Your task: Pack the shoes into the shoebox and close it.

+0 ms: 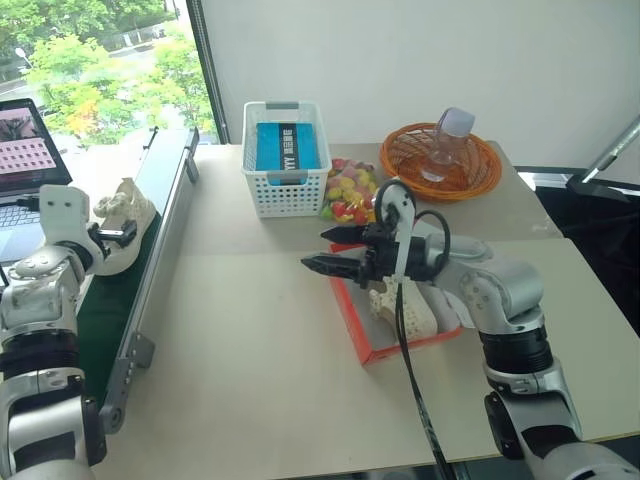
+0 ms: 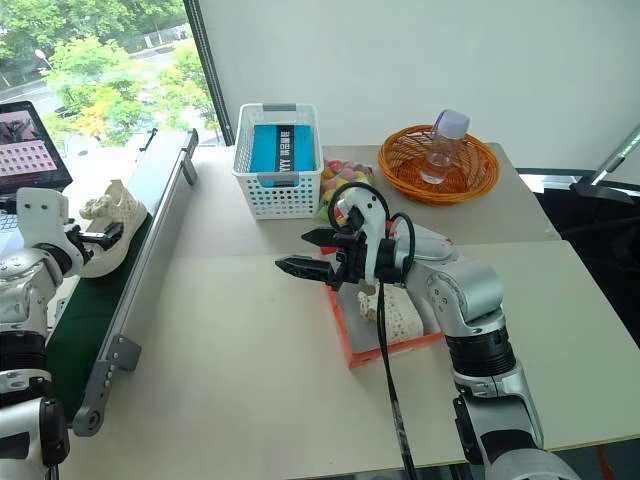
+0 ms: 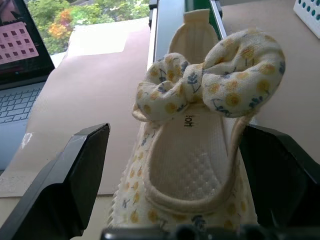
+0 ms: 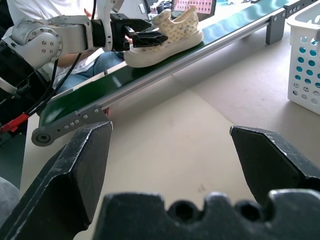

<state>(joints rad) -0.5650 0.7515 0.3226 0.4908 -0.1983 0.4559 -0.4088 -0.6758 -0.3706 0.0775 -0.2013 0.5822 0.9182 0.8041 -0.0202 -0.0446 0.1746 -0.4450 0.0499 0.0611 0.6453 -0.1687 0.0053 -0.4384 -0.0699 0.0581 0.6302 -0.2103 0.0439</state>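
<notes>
1. The left hand sits at the left edge of the head view, fingers spread wide on either side of a cream shoe without pressing it; in the left wrist view that shoe lies between the two black fingers, toe end toward the camera, a yellow-flowered fabric bow over its opening.
2. That shoe rests on a green conveyor belt, which runs from lower left to upper centre-left; its long axis follows the belt, toe toward the hand.
3. The right hand hangs mid-frame above the beige counter, fingers wide and holding nothing, pointing toward frame left.
4. Just beneath and right of it lies the orange-red shoebox, open, with the second shoe inside, partly hidden by the arm.
5. Further up stand a white lattice basket with a blue box, a bag of coloured sweets, and an orange wire bowl holding a clear bottle.
6. A laptop sits at upper left before a window onto trees; a plain white wall closes the back.
</notes>
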